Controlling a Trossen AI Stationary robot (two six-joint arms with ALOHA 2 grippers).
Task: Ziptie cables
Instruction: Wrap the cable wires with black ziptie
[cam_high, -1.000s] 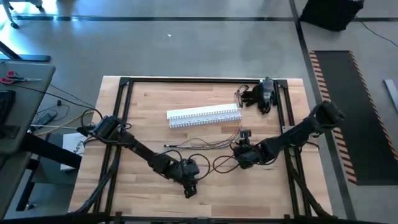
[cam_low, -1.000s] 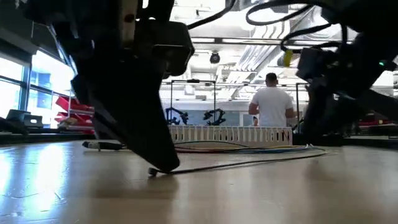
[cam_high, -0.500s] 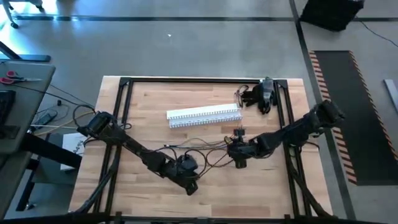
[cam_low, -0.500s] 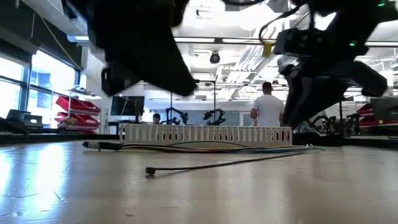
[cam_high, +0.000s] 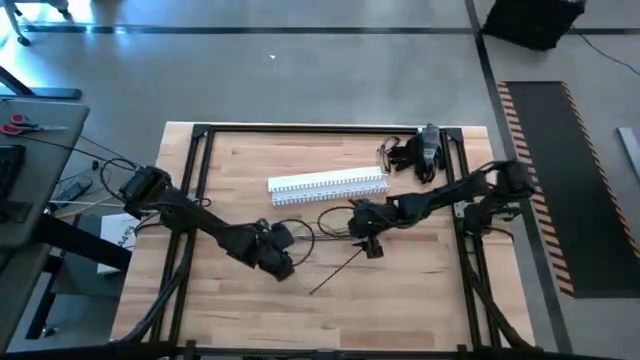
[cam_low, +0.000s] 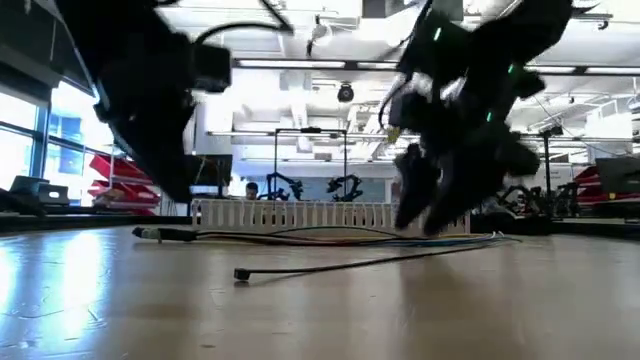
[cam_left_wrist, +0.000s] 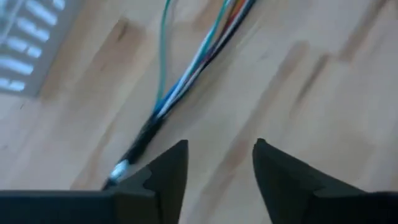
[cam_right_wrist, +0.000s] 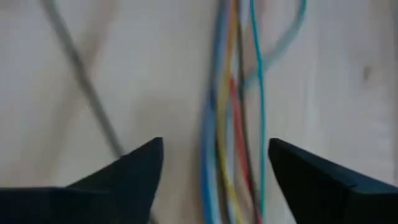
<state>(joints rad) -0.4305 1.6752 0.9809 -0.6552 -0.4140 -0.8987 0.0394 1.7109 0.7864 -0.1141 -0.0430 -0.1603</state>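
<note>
While the overhead shot only gives a faint smear of thin wires just below the long white slotted plastic channel (cam_high: 328, 186), the wrist cameras show what's in there: the loose bunch of thin flexible cables (cam_right_wrist: 233, 124) turns out to be blue, yellow, red, dark and teal strands running side by side on the pale wooden table top (cam_high: 420, 290), and in the left wrist picture that same bundle (cam_left_wrist: 186, 74) tapers to a dark end with a little metal tip. The low camera adds something too, a long thin black zip tie (cam_low: 370, 262) lying flat on its own in front of the bundle, which from above is just a dark diagonal line (cam_high: 335, 275) in the lower middle of the frame. Up in the upper right of the overhead view sits a black clump of gear (cam_high: 420, 153) against the black metal frame (cam_high: 200, 132) that rims the table. Both arms reach inward low over the wood; the left gripper (cam_high: 280, 262) sits left of centre, fingers (cam_left_wrist: 163, 174) spread with bare wood between them, cables just off to one side. The right gripper (cam_high: 368, 240) hangs right over the bundle near the middle, its fingers (cam_right_wrist: 134, 168) also wide apart, straddling the wires, holding nothing.
</note>
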